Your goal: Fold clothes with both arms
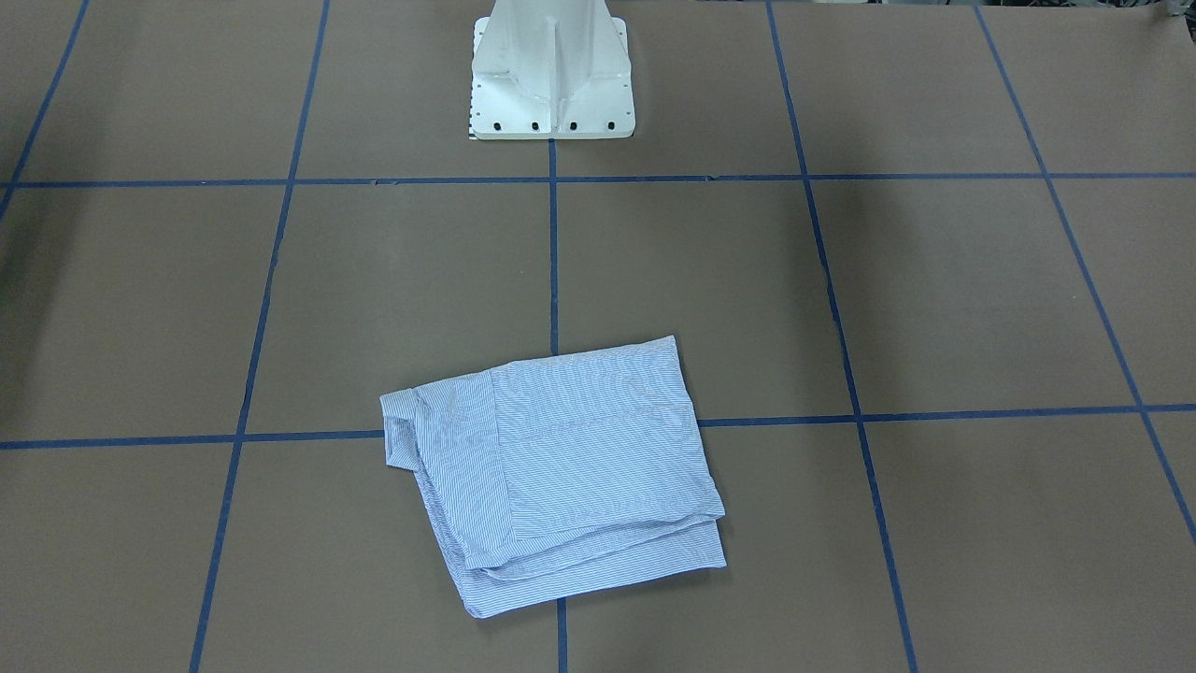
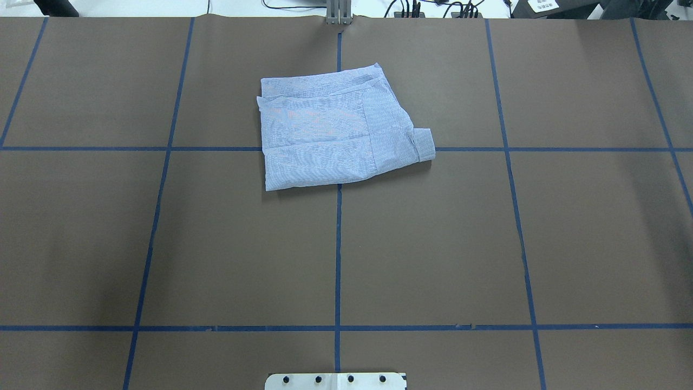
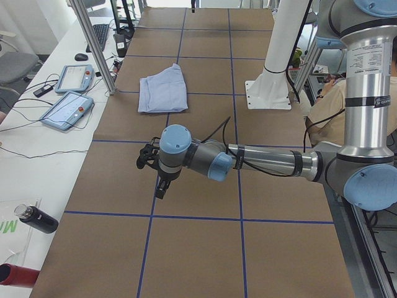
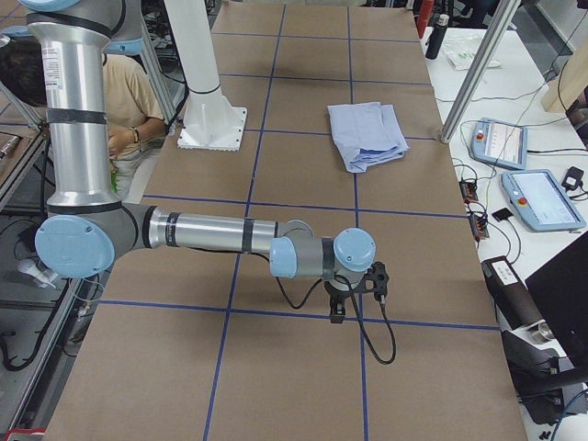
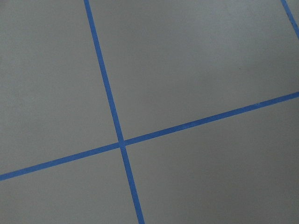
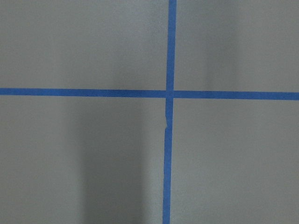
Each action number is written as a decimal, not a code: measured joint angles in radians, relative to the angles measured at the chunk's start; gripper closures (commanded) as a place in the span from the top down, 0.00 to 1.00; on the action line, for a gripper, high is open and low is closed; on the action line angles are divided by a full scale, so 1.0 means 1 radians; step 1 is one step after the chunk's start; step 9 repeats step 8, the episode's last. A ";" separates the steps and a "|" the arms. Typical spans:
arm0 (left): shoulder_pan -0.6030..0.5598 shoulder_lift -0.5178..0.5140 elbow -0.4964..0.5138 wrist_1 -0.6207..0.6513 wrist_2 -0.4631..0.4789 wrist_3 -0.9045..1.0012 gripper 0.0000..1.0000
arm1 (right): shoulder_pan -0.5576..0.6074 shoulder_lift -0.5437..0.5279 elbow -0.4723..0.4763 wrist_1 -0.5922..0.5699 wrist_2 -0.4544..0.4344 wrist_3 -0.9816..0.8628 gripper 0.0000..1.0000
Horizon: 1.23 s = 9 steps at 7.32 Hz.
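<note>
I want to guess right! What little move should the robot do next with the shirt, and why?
Probably swing the right tool over toward the shirt to tuck its sticking-out end. The shirt already lies folded, but that end pokes out on the robot's right, and that tool hangs far from it.

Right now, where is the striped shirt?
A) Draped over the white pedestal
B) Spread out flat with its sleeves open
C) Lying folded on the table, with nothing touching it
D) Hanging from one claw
C: the shirt lies as a compact folded bundle on the table, while the left claw and right claw hang over bare table well away from it.
</note>
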 measured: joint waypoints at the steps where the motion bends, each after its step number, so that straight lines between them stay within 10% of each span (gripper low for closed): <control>1: 0.000 -0.001 0.001 -0.001 -0.001 -0.001 1.00 | -0.005 0.000 -0.002 0.000 -0.001 0.050 1.00; 9: 0.002 -0.008 -0.014 -0.004 -0.049 0.001 1.00 | -0.033 0.026 -0.014 0.001 0.001 0.067 1.00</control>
